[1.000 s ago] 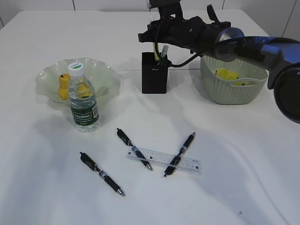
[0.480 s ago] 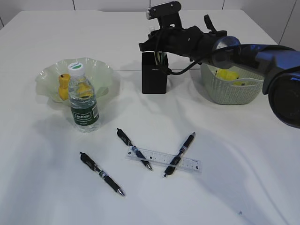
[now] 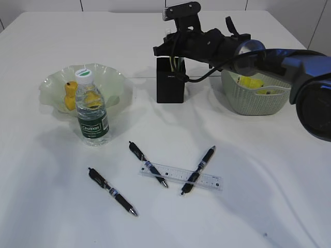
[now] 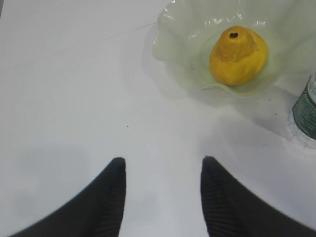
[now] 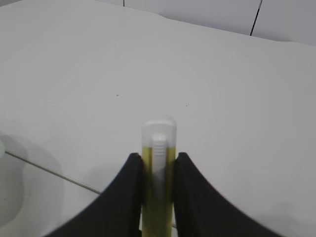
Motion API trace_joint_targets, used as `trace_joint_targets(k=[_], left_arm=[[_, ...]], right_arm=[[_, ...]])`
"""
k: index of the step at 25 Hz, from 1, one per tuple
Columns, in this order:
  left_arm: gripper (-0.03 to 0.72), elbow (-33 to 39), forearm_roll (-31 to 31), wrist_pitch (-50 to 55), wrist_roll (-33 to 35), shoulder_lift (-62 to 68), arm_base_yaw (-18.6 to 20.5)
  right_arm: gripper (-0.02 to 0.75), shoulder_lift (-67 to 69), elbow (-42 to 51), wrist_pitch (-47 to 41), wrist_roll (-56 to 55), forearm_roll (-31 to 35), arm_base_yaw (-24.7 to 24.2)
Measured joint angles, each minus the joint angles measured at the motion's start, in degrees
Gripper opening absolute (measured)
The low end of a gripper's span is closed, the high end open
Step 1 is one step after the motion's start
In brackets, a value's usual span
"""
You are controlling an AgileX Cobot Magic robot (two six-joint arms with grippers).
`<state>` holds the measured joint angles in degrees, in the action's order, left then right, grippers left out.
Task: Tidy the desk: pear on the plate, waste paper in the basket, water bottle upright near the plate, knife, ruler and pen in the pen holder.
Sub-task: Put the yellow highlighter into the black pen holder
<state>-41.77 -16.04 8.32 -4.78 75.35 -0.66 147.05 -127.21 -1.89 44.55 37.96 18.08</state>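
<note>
The right gripper (image 5: 158, 170) is clamped on a slim yellow-and-white plastic utility knife (image 5: 158, 148), held upright over the matte black square pen holder (image 3: 170, 80). It looks light, stiff and smooth, so gripping its flat sides mid-body suits it. The left gripper (image 4: 163, 170) hangs spread and empty above the white desk (image 4: 74, 89).

I think this is a robot test room, set up like an office desk. I work at a big plain white table (image 3: 51, 217) with a thin line across it. Behind its far edge I see bare pale wall panels (image 3: 124, 5) with dark gaps. Pens (image 3: 112, 191), a clear ruler (image 3: 207, 179) and a black pen holder (image 3: 170, 88) sit on the table, like desk things.
</note>
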Motion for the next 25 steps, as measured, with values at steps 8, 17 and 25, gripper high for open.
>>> trace_joint_targets(k=[8, 17, 25], left_arm=[[0.348, 0.0, 0.0, 0.0, 0.0, 0.0, 0.0], [0.348, 0.0, 0.0, 0.0, 0.0, 0.0, 0.0], [0.348, 0.0, -0.1, 0.0, 0.0, 1.03, 0.0]], right_arm=[[0.136, 0.61, 0.0, 0.38, 0.04, 1.93, 0.0], [0.136, 1.11, 0.0, -0.19, 0.04, 4.58, 0.0], [0.136, 1.11, 0.0, -0.6, 0.04, 4.87, 0.0]])
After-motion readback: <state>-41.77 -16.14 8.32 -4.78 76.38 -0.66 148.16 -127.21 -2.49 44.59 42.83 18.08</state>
